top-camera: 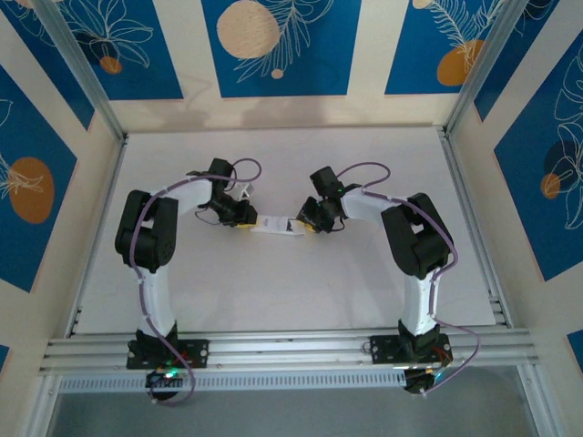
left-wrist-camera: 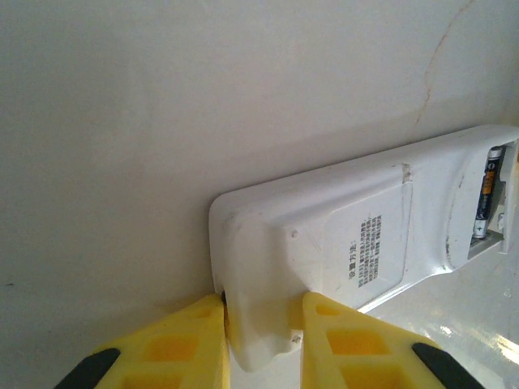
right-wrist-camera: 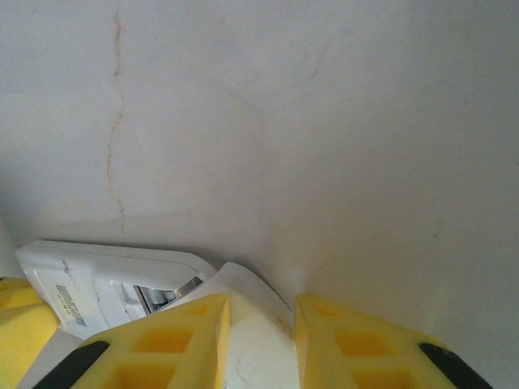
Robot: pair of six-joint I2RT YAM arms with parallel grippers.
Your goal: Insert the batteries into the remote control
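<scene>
The remote [top-camera: 278, 225] is lying near the middle of the counter [top-camera: 273, 300], its long axis running left to right between the 2 arms. In the left wrist view the remote [left-wrist-camera: 340, 243] is showing its plain white back with a block of small printed text. The compartment [left-wrist-camera: 491, 203] at its far end is standing open. 1 battery [left-wrist-camera: 486, 188], dark with an orange band, is sitting lengthwise inside. Whether a 2nd is lying beside it I cannot tell.

The left fingers [left-wrist-camera: 174, 352] are gripping the remote's near end. The 2 yellow pads are pressing on either side of a corner, and white plastic is filling the narrow gap between them. From above, the left fingers [top-camera: 244, 222] are touching the remote's left end.

The right fingers [top-camera: 312, 227] are sitting at the remote's right end. In the right wrist view the right fingers [right-wrist-camera: 182, 340] are holding a white piece [right-wrist-camera: 247, 324] that is filling the gap between them. It is lying over the open end of the remote [right-wrist-camera: 97, 275], where metal contacts are showing. Whether it is a separate cover or part of the remote I cannot tell.

A thin brownish line [right-wrist-camera: 117, 121] is running across the white counter beyond. Both arms [top-camera: 150, 237] are bending inward toward the remote.
</scene>
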